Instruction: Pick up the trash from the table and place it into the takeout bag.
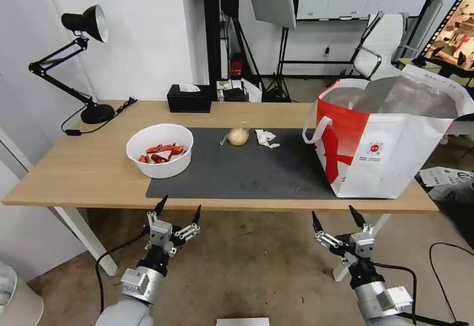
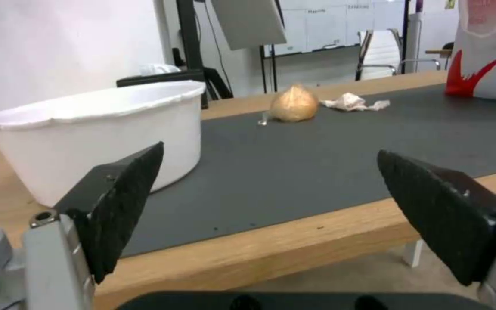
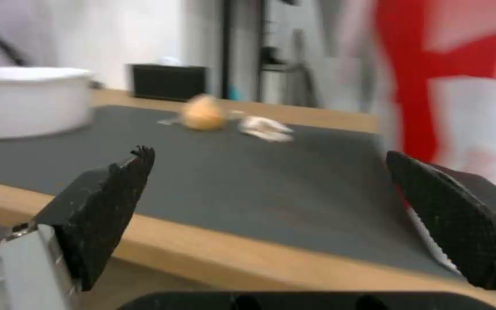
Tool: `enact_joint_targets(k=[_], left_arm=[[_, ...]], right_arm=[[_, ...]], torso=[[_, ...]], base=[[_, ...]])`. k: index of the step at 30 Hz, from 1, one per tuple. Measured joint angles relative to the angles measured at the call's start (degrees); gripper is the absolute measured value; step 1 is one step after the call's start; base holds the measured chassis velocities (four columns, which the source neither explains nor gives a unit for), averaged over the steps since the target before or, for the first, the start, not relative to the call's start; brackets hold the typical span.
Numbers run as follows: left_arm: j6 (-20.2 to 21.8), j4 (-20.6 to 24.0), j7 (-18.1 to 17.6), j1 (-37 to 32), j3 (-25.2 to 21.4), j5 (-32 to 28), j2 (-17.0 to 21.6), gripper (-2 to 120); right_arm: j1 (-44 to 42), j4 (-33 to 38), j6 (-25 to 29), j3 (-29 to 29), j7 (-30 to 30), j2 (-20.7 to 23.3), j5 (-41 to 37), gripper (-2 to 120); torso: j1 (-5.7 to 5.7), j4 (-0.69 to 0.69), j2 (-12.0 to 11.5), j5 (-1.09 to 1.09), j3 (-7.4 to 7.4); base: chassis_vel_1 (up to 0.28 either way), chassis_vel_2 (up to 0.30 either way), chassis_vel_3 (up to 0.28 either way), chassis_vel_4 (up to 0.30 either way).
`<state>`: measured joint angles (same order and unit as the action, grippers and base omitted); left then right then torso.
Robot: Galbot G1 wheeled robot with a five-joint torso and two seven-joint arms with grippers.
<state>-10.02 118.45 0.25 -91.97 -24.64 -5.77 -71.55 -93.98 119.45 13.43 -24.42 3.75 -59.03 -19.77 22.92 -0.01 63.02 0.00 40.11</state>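
In front of table edge, both grippers point(image 1: 180, 206) point(image 1: 335, 216) wide, empty.

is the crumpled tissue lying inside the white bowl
No, the crumpled tissue lies on the dark mat beside the small knotted bag, well apart from the white bowl.

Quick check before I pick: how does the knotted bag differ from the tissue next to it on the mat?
The small knotted bag is rounded, yellowish and stands upright with its knot on top; the crumpled tissue is white, flat and ragged. The bag sits nearer the white bowl, the tissue nearer the takeout bag. Both lie on the dark mat, untouched.
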Motion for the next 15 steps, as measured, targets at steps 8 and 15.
enact_joint_targets(k=[8, 15], left_arm=[[0.8, 1.4, 0.0, -0.3, -0.2, -1.2, 0.5, 100], [1.2, 1.3, 0.0, -0.3, -0.8, -1.3, 0.0, 100]], right_arm=[[18.1, -2.7, -5.7, 11.1, -4.0, 11.1, -10.8, 100], [36.4, -8.6, -9.6, 23.4, -0.3, 14.3, -16.7, 100]], torso=[[0.00, 0.02, 0.0, 0.00, 0.01], [0.01, 0.02, 0.0, 0.01, 0.01]], base=[[0.000, 0.000, 0.000, 0.000], [0.000, 0.000, 0.000, 0.000]])
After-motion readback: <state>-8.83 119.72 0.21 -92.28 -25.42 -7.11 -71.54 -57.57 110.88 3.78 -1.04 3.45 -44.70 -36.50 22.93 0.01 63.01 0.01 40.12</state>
